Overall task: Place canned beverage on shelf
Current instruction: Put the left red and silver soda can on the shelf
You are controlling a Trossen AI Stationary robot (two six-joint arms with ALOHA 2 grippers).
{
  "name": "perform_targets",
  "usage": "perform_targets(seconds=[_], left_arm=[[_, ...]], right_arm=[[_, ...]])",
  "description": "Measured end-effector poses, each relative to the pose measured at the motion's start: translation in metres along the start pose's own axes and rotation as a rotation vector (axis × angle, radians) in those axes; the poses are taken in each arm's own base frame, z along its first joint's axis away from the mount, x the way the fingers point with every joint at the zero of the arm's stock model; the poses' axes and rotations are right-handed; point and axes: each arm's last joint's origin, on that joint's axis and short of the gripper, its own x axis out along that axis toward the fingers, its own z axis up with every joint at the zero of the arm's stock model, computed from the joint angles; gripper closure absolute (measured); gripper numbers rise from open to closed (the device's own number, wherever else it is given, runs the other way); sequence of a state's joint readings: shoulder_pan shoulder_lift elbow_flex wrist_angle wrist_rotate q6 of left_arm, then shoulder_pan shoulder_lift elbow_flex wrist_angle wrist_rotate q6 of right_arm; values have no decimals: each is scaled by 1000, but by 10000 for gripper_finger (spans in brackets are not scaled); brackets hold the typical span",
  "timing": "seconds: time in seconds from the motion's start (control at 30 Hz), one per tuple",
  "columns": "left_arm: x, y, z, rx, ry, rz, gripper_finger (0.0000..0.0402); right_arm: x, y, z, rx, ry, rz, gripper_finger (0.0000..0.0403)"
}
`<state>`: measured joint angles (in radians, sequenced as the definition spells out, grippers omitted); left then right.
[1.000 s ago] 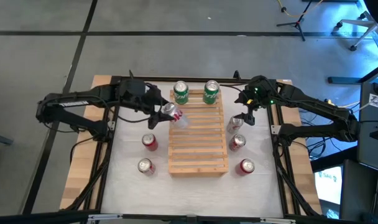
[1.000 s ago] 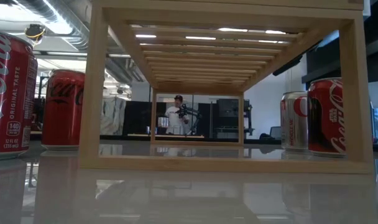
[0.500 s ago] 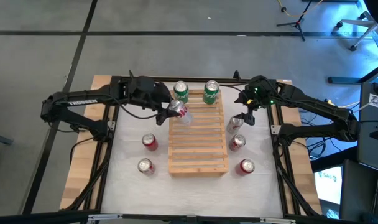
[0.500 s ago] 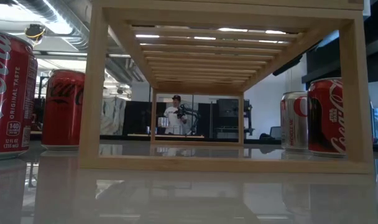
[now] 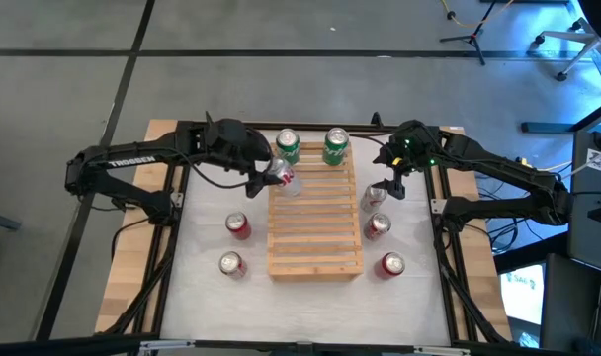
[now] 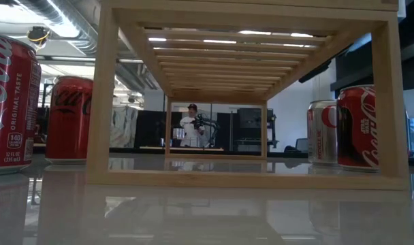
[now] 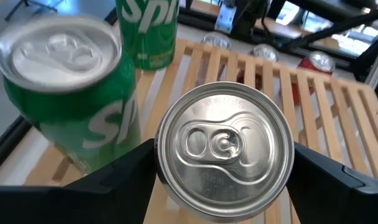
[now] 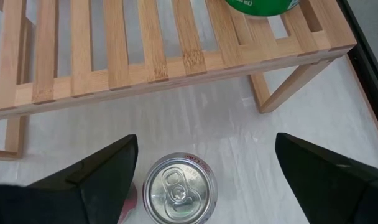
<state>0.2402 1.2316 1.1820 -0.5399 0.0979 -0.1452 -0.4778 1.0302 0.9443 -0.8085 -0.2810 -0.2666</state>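
Observation:
My left gripper (image 5: 273, 178) is shut on a silver-topped can (image 7: 223, 149) over the far left corner of the pale slatted shelf (image 5: 315, 232). Two green cans (image 5: 288, 146) (image 5: 336, 144) stand on the shelf's far edge; the nearer one (image 7: 71, 106) is close beside the held can. My right gripper (image 5: 383, 190) is open by the shelf's right side, its fingers (image 8: 108, 177) above a silver can (image 8: 179, 190) on the table, apart from it. My left gripper pinches the can's side wall (image 7: 167, 180) between its two fingers, one on each side, just under the top rim. The can's top faces the wrist camera. The can itself hides its base, so I cannot tell whether it touches the slats.
Two red cans (image 5: 238, 225) (image 5: 230, 263) stand on the white table left of the shelf, two more (image 5: 378, 225) (image 5: 391, 264) right of it. The shelf's near and middle slats (image 5: 315, 252) are bare. A person (image 6: 192, 129) stands far behind in the room.
My left gripper has moved the can only a little, over the shelf's far left corner, beside the green can.

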Motion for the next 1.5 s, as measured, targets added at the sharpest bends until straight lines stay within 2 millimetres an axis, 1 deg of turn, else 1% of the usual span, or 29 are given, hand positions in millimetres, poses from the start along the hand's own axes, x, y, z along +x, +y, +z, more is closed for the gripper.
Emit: perform_targets(seconds=[0.97, 1.17, 1.5], left_arm=[[0, 1, 1, 1, -19, 28, 115], [-1, 1, 2, 44, -22, 43, 115], [-1, 1, 0, 51, -9, 47, 115]], right_arm=[[0, 0, 0, 0, 0, 0, 27], [0, 0, 0, 0, 0, 0, 27], [0, 0, 0, 0, 0, 0, 27]])
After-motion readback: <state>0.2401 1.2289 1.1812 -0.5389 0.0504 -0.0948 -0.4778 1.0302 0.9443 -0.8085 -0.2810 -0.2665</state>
